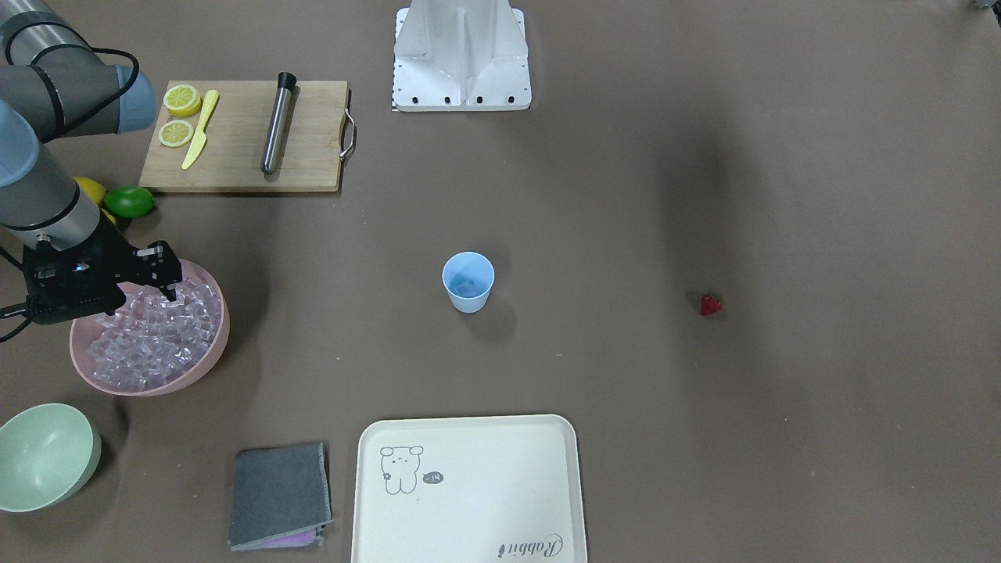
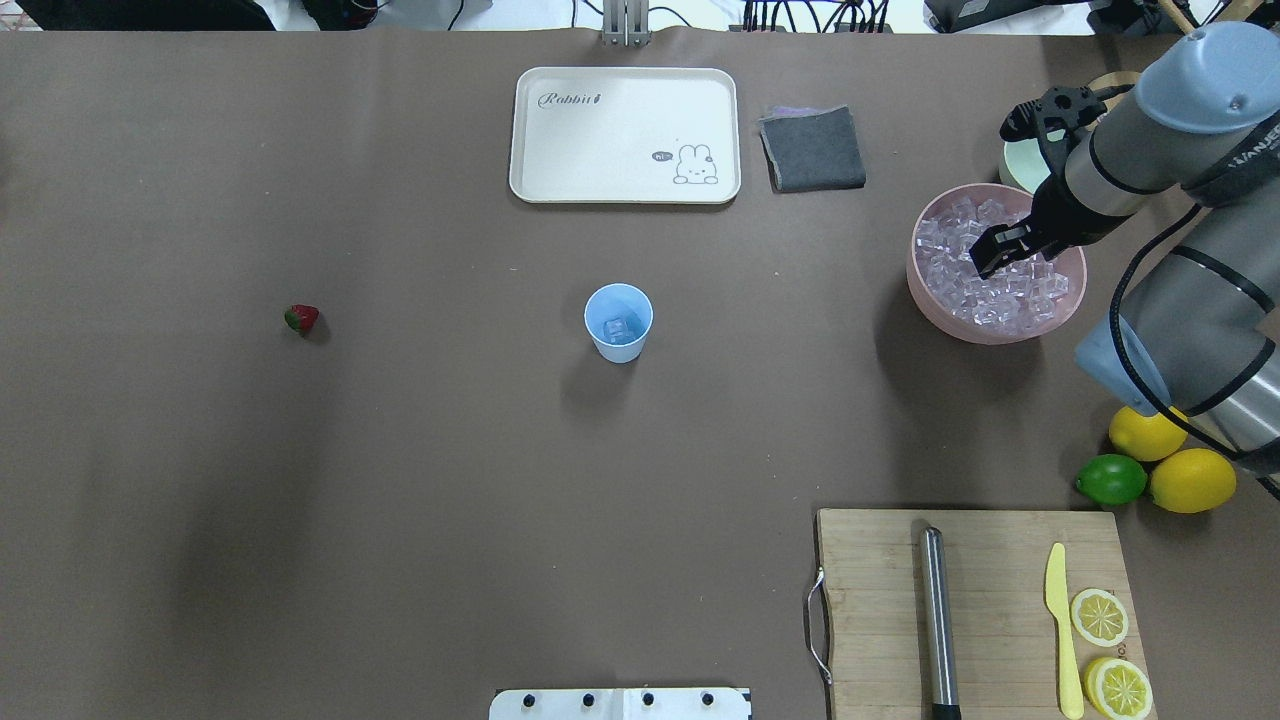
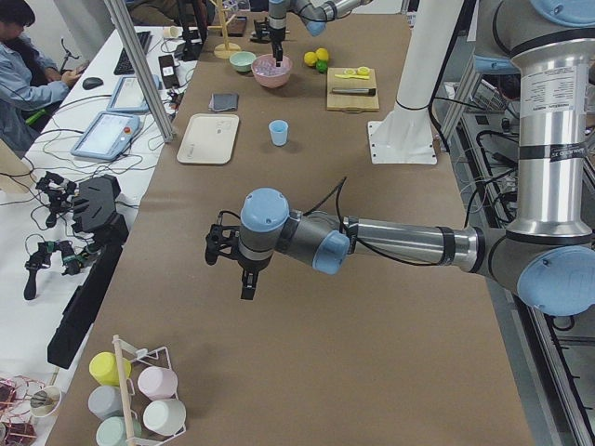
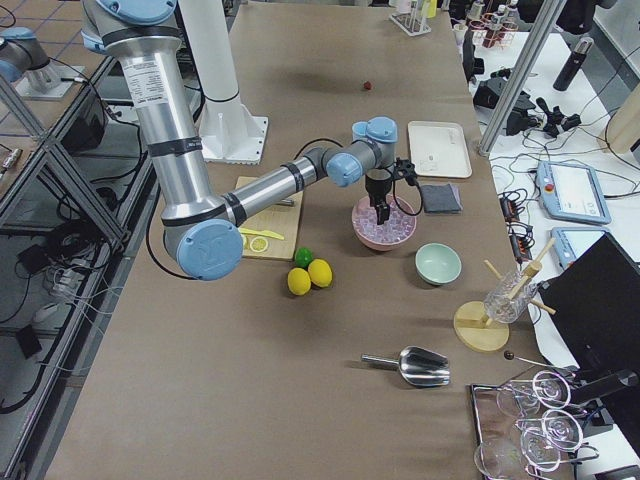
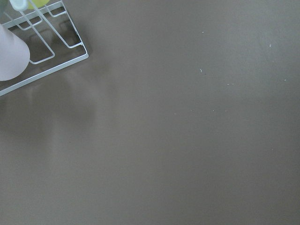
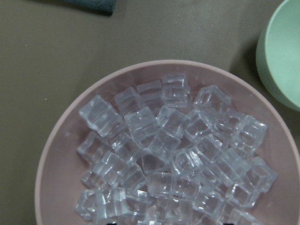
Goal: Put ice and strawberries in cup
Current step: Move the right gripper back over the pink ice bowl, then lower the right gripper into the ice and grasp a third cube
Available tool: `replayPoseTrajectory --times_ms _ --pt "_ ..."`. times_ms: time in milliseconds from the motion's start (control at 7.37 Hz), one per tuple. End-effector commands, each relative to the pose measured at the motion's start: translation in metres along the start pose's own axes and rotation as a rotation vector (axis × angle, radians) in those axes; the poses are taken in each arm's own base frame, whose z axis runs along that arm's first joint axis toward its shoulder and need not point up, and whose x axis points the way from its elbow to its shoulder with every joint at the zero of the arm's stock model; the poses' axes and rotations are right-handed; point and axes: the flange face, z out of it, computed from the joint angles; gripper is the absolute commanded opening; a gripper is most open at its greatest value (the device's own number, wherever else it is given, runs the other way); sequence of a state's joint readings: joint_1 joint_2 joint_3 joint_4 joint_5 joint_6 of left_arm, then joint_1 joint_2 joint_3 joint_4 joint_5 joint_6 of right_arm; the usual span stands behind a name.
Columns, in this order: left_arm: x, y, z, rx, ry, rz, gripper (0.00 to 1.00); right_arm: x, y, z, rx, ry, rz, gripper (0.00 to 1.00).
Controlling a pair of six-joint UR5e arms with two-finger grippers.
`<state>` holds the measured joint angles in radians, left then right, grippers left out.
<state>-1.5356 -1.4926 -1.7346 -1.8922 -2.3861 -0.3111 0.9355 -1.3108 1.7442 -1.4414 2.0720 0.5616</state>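
The light blue cup (image 1: 468, 281) (image 2: 618, 322) stands upright mid-table with a clear ice cube (image 2: 620, 327) inside. More ice (image 6: 173, 154) fills a pink bowl (image 2: 925, 290). My right gripper (image 1: 166, 281) (image 2: 985, 262) hangs just over that ice, fingers pointing down and open with nothing between them. One red strawberry (image 1: 710, 305) (image 2: 301, 318) lies alone on the table, far from the cup on the left arm's side. My left gripper (image 3: 244, 279) shows only in the exterior left view, hovering above bare table; I cannot tell whether it is open or shut.
A pale green bowl (image 1: 43, 457) sits beside the pink bowl. A cream tray (image 1: 469, 485) and grey cloth (image 1: 280, 494) lie at the operators' edge. A cutting board (image 1: 242, 133) holds lemon slices, a yellow knife and a metal rod. A lime (image 2: 1110, 480) sits by two lemons.
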Motion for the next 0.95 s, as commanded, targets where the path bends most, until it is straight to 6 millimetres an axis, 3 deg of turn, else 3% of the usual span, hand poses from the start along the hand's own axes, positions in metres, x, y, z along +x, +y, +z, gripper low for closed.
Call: replayPoseTrajectory --times_ms 0,407,814 --pt "0.000 -0.001 0.000 0.001 -0.002 0.005 0.98 -0.010 0.008 0.011 -0.010 -0.005 0.014 0.81" --pt "0.000 0.001 0.000 0.000 -0.001 0.001 0.98 0.005 0.018 0.025 -0.034 0.021 -0.054 0.79" --pt "-0.001 0.001 0.000 0.000 -0.002 0.004 0.98 0.006 0.019 0.026 -0.038 0.023 -0.049 0.79"
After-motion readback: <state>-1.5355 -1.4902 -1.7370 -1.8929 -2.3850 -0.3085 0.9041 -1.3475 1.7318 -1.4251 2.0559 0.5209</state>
